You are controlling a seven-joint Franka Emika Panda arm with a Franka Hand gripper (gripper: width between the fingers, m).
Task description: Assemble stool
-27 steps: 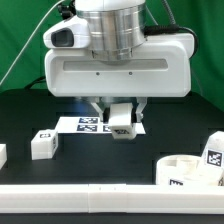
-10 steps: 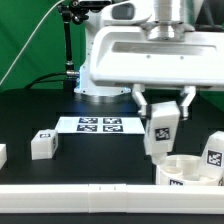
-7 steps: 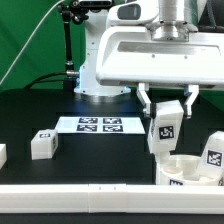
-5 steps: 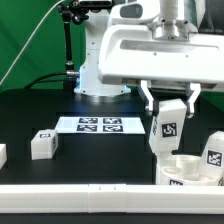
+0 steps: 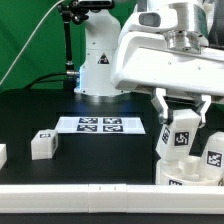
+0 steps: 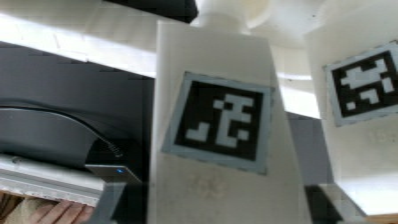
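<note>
Gripper [image 5: 185, 117]: held a tagged leg [image 5: 181, 134], slightly tilted, over the seat [image 5: 190, 174].
Loose leg [image 5: 41, 144]: on the worktop [image 5: 100, 160], near the marker board [image 5: 100, 125].

The exterior camera looked low across the surface [image 5: 40, 112] toward the arm base [image 5: 98, 72], at middle distance. The wrist camera pressed close on the leg [image 6: 221, 120], which both views shared.

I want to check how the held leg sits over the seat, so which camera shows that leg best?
The exterior view: the leg shows whole in the gripper, over the seat. The wrist view shows only its tagged face close up, ends cut off.
</note>
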